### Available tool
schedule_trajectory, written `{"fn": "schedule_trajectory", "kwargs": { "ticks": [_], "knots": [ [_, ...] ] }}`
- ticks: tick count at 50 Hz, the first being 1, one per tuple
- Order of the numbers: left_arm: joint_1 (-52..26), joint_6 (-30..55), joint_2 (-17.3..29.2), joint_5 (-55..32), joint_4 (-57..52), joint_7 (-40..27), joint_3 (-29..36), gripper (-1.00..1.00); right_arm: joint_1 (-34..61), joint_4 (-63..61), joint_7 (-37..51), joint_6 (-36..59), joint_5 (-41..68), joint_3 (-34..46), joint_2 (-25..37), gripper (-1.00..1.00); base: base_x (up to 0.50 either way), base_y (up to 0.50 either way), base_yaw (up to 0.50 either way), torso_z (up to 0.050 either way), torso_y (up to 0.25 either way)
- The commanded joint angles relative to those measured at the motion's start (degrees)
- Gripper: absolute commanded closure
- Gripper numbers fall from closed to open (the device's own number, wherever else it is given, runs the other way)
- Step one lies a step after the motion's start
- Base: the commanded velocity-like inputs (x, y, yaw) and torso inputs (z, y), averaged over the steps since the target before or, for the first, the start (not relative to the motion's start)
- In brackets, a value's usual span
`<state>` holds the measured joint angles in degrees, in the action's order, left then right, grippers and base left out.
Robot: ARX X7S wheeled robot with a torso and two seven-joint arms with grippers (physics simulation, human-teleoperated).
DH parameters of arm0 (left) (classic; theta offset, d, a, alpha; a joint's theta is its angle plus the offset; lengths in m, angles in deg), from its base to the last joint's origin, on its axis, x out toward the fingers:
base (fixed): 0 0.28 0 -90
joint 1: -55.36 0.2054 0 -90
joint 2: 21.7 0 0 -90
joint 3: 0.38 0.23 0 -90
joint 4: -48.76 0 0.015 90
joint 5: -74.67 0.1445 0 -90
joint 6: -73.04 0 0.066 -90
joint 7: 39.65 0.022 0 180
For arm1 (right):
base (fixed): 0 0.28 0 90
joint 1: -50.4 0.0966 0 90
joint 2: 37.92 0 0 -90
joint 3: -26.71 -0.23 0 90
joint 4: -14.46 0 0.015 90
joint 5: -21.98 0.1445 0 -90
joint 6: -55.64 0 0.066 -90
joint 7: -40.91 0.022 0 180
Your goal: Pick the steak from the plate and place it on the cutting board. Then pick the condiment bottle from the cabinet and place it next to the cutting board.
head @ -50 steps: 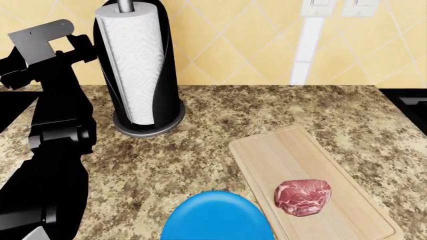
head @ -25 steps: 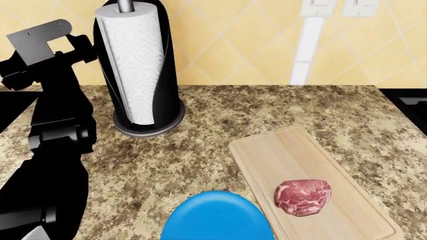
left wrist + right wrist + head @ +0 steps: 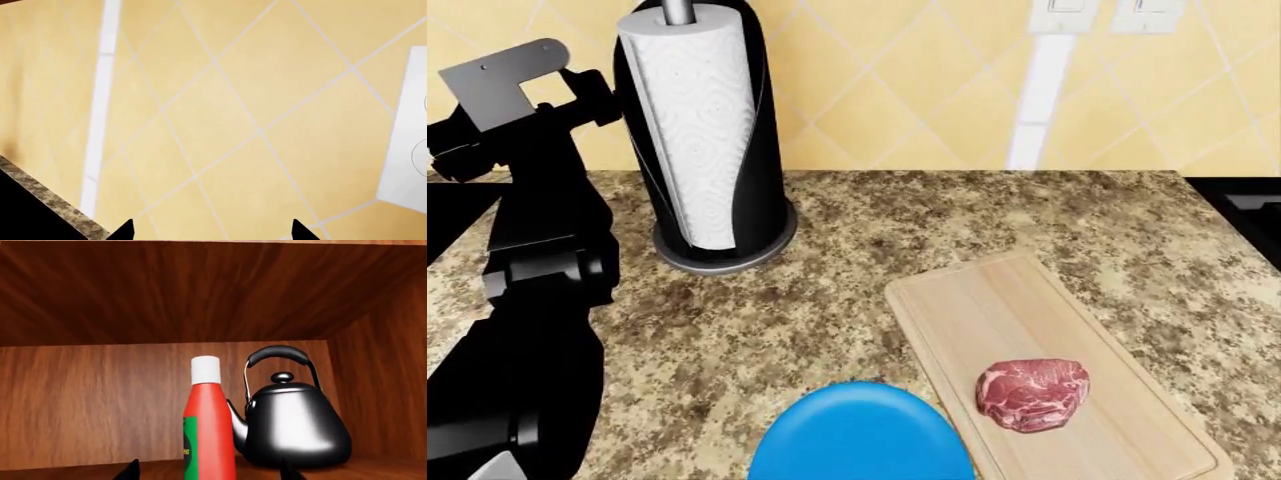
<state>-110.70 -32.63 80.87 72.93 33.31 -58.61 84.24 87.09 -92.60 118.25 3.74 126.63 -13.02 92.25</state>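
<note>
Bottle (image 3: pixel 209 425): upright in the cabinet (image 3: pixel 100 390), touching or just beside a kettle (image 3: pixel 293 422), dead ahead between the right fingers (image 3: pixel 130 471), apparently spread and empty; left fingers (image 3: pixel 125 231) likewise apart; steak (image 3: pixel 1033 394) on board (image 3: pixel 1014 310).

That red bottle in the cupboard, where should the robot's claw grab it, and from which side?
Probably around the red body of the condiment bottle, below the white cap, coming straight in from the cabinet's open front. It stands upright and slim, and the black kettle sits close beside it, so a sideways approach looks cramped.
</note>
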Motion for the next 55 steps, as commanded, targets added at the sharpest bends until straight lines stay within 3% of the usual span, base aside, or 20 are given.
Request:
{"fn": "schedule_trajectory", "kwargs": {
  "ticks": [1,40,55],
  "knots": [
    [0.02,0.44,0.04,0.08,0.29,-0.19,-0.31,-1.0,-0.38,6.15,-2.74,1.14,-2.58,1.61,-2.42,-1.0,0.0,0.0,0.0,0.0,0.0],
    [-0.02,0.53,0.02,0.3,0.31,-0.05,-0.74,-1.0,-2.32,26.53,-14.6,4.37,-7.95,6.83,-10.43,-1.0,0.0,0.0,0.0,0.0,0.0],
    [0.02,0.52,0.04,0.37,0.34,0.26,-1.14,-1.0,-2.13,41.8,-20.4,9.69,-9.97,11.78,-14.88,-1.0,0.0,0.0,0.0,0.0,0.0]
  ]
}}
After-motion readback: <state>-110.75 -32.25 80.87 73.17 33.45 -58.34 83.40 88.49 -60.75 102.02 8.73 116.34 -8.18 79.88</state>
